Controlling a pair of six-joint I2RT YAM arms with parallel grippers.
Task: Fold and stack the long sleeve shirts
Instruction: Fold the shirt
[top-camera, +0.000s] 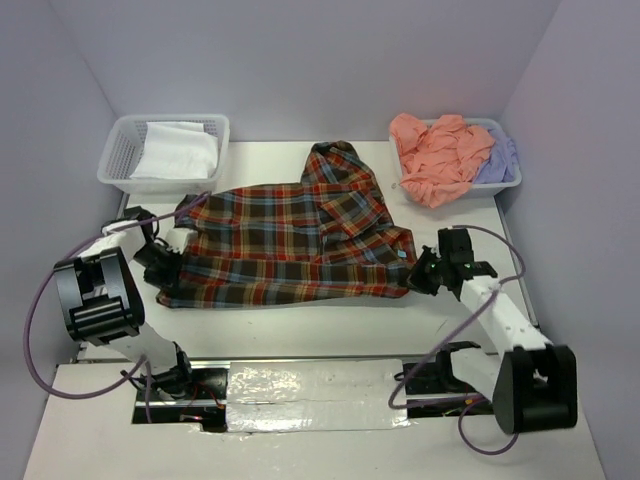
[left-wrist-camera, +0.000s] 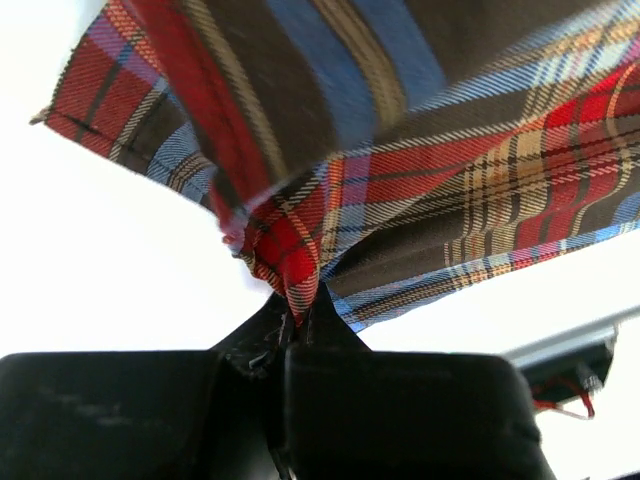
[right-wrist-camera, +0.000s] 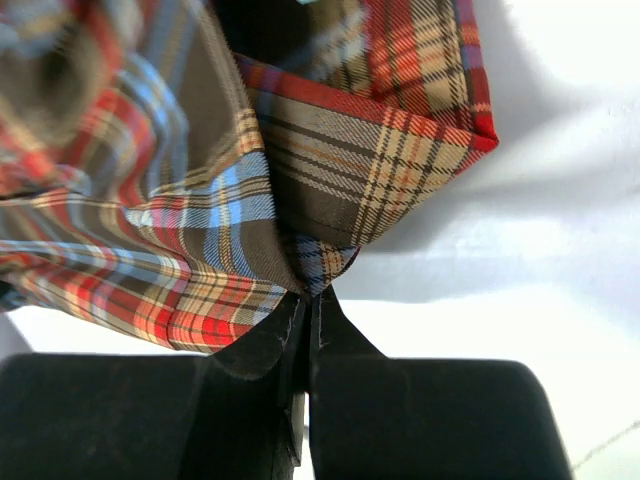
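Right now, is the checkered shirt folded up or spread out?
Mostly spread out. The plaid shirt lies wide across the table, one part flopped over; the left gripper and right gripper pinch its ends.

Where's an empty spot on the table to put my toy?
Bare table runs between the plaid shirt and the near edge, and at the back between the left basket and the shirt's top. The middle is crowded.

Top view high, rear, looking down on table (top-camera: 330, 322); wrist views close; all share plaid shirt (top-camera: 290, 240).
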